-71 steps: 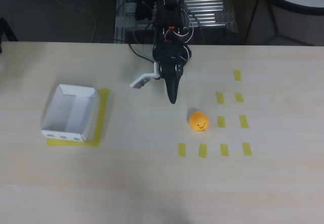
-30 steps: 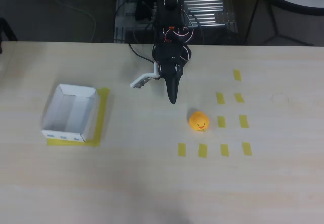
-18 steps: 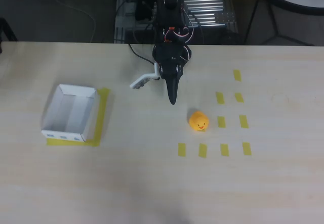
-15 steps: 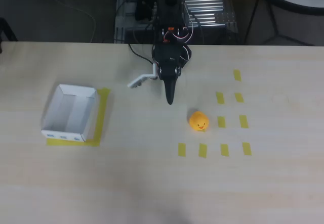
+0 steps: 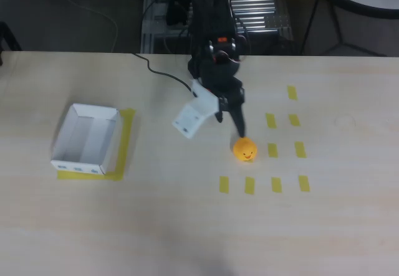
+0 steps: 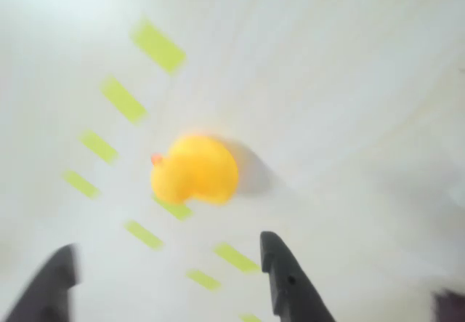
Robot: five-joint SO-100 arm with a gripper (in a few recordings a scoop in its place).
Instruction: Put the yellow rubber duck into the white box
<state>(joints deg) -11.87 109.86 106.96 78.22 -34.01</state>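
Observation:
The yellow rubber duck (image 5: 245,149) sits on the pale table right of centre, and it appears blurred at the middle of the wrist view (image 6: 195,169). My gripper (image 5: 215,126) is open just behind and left of it, the black fingertip (image 5: 240,131) almost over the duck's back edge. In the wrist view the gripper (image 6: 166,253) holds nothing and its two dark fingertips (image 6: 272,253) stand apart below the duck. The white box (image 5: 78,165) rests far to the left on yellow tape, open-topped with nothing in it.
Several small yellow tape rectangles (image 5: 274,150) lie around and to the right of the duck. A black cable (image 5: 163,75) runs from the arm's base across the table's back edge. Metal racks (image 5: 249,8) stand behind the table.
The arm has swung right and forward, bringing the gripper from behind the duck to right beside it. Its jaws now stand wider apart. Duck and box have not moved.

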